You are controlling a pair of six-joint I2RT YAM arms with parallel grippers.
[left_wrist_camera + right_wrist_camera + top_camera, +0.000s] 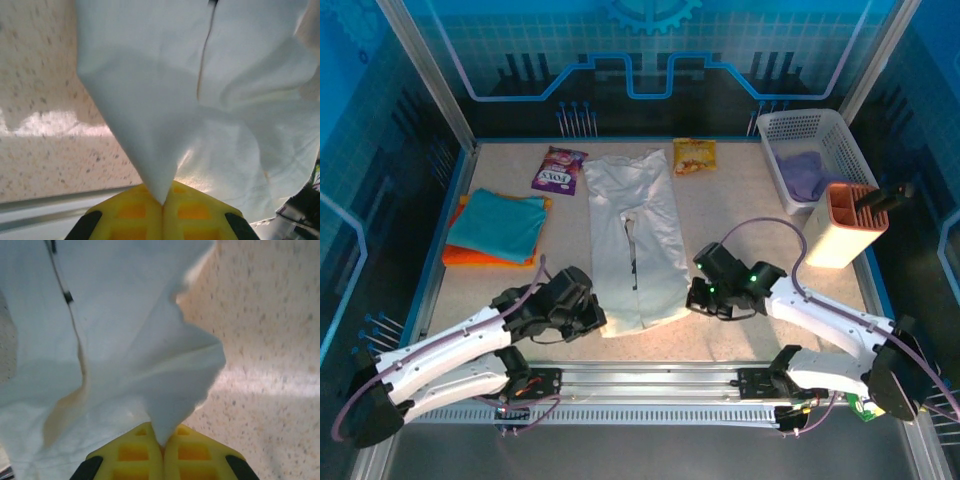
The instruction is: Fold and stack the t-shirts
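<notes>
Speckled tabletop bore the long white cloth t-shirt; my left gripper and right gripper pinched its near corners to fold.

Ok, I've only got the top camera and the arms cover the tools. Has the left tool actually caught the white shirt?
Observer: Yes. In the left wrist view the left tool is shut, with a corner of the white t-shirt pinched between its yellow pads.
Operator: And the right one?
Observer: The right tool is shut on the shirt's edge too, and the cloth rises from the pinch in a peak.
Operator: Anything odd on the fabric up close?
Observer: The right wrist view shows a tan streak running along a fold line. I cannot tell whether it is a stain or a shadow.
</notes>
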